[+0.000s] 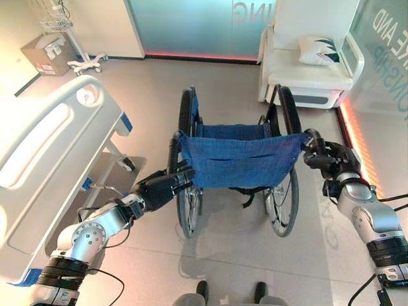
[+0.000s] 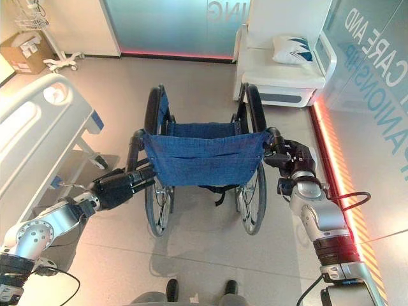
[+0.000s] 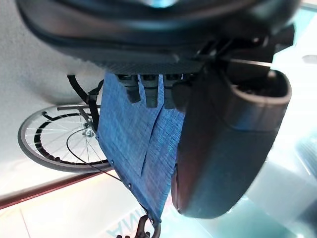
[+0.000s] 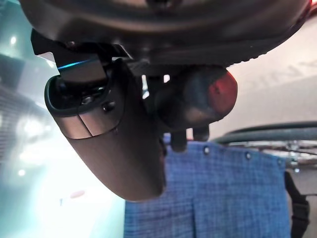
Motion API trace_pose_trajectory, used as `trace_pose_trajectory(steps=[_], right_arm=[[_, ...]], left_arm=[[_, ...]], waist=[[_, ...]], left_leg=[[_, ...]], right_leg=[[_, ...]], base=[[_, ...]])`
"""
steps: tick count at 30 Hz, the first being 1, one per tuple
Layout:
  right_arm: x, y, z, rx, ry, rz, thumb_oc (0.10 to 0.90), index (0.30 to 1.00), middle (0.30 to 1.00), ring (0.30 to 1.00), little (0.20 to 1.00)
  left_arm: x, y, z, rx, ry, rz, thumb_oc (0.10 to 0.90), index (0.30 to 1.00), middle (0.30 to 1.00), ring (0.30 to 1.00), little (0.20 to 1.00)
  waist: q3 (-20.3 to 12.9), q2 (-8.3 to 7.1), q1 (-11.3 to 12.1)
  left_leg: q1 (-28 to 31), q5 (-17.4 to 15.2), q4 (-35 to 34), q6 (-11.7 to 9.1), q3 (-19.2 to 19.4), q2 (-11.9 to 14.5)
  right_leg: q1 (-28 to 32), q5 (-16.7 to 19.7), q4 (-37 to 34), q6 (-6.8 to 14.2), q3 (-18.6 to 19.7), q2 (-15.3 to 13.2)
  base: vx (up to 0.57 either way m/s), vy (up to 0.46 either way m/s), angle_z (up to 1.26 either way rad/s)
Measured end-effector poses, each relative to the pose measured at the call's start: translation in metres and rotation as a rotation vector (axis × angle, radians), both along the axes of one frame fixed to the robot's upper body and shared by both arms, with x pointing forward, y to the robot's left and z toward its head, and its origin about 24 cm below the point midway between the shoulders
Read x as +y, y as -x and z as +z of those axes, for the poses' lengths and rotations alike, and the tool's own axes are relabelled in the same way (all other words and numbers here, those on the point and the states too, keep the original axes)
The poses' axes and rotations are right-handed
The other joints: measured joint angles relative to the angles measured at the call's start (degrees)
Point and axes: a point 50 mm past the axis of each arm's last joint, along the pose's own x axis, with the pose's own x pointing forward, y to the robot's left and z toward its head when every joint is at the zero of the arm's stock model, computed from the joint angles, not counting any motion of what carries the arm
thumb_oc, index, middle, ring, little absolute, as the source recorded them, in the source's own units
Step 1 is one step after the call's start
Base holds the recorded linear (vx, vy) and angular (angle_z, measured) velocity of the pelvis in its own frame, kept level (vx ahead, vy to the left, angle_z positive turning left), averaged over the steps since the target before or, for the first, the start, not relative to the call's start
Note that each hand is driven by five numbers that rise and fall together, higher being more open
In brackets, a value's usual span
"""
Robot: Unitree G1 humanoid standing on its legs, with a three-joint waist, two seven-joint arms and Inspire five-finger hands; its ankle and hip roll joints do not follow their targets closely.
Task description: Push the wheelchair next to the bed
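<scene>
A wheelchair (image 1: pixel 239 159) with a blue cloth back and black wheels stands in the middle of the floor, its back towards me. The white hospital bed (image 1: pixel 44 153) lies on the left, its footboard nearest the chair, with a gap of floor between them. My left hand (image 1: pixel 160 189) is open beside the black left push handle (image 1: pixel 173 150) at its lower end. My right hand (image 1: pixel 328 159) is curled round the right push handle (image 1: pixel 312 136). In the left wrist view the blue back (image 3: pixel 133 134) and one wheel (image 3: pixel 44 144) show past the fingers.
A white armchair (image 1: pixel 306 80) with a pillow (image 1: pixel 319 50) stands at the back right, just beyond the wheelchair. A cardboard box (image 1: pixel 46 54) and a wheeled stand (image 1: pixel 80 54) sit at the back left. A glowing strip (image 1: pixel 357 140) runs along the glass wall on the right.
</scene>
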Motion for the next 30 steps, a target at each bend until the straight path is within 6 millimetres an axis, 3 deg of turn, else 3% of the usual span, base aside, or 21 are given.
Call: trace_pose_trajectory(steps=[6, 23, 25, 26, 27, 30], right_arm=[[0.0024, -0.0007, -0.0014, 0.009, 0.005, 0.007, 0.4, 0.3, 0.3, 0.3, 0.3], [0.0048, -0.0066, 0.0004, 0.02, 0.011, 0.013, 0.4, 0.3, 0.3, 0.3, 0.3], [0.0048, -0.0066, 0.0005, 0.02, 0.011, 0.013, 0.4, 0.3, 0.3, 0.3, 0.3], [0.0049, -0.0067, 0.0005, 0.02, 0.011, 0.014, 0.4, 0.3, 0.3, 0.3, 0.3], [0.005, -0.0067, 0.0005, 0.02, 0.011, 0.015, 0.4, 0.3, 0.3, 0.3, 0.3], [0.0054, -0.0073, 0.0012, 0.025, 0.011, 0.016, 0.4, 0.3, 0.3, 0.3, 0.3]], left_arm=[[-0.0014, -0.0083, 0.0093, -0.029, 0.037, 0.091, 0.8, 0.9, 0.9, 0.9, 0.9], [-0.0035, -0.009, 0.0078, -0.002, 0.12, 0.153, 0.8, 0.9, 0.9, 0.9, 0.9], [-0.0035, -0.009, 0.0077, 0.004, 0.127, 0.159, 0.638, 0.658, 0.658, 0.658, 0.658], [-0.0036, -0.009, 0.0077, 0.005, 0.129, 0.159, 0.466, 0.399, 0.399, 0.399, 0.399], [-0.0036, -0.009, 0.0077, 0.005, 0.129, 0.159, 0.4, 0.3, 0.3, 0.3, 0.3], [-0.003, -0.009, 0.0071, 0.006, 0.127, 0.162, 0.4, 0.3, 0.3, 0.3, 0.3]], waist=[[0.0, 0.0, -0.43], [0.0, 0.01, -0.57], [0.0, 0.01, -0.58], [0.0, 0.01, -0.59], [0.0, 0.01, -0.6], [0.0, 0.01, -0.66]], left_leg=[[0.4, 0.0, 0.0, 0.0, 0.02, 0.0], [0.73, -0.01, 0.01, 0.02, 0.37, -0.01], [0.73, -0.01, 0.01, 0.02, 0.39, -0.02], [0.73, -0.01, 0.01, 0.02, 0.41, -0.01], [0.73, -0.01, 0.01, 0.02, 0.42, -0.01], [0.73, -0.01, 0.01, 0.02, 0.45, -0.02]], right_leg=[[0.36, 0.0, 0.0, 0.0, 0.03, -0.01], [0.42, 0.02, -0.01, 0.01, 1.2, 0.01], [0.41, 0.02, -0.01, 0.01, 1.22, 0.01], [0.4, 0.02, -0.01, 0.02, 1.23, 0.01], [0.4, 0.02, -0.01, 0.01, 1.24, 0.01], [0.37, 0.02, 0.0, 0.02, 1.29, 0.01]], base=[[0.0, 0.0, 0.0], [0.0, 0.0, 0.0], [0.0, 0.0, 0.0], [0.0, 0.0, 0.0], [0.0, 0.0, 0.0], [0.0, 0.0, 0.0]])
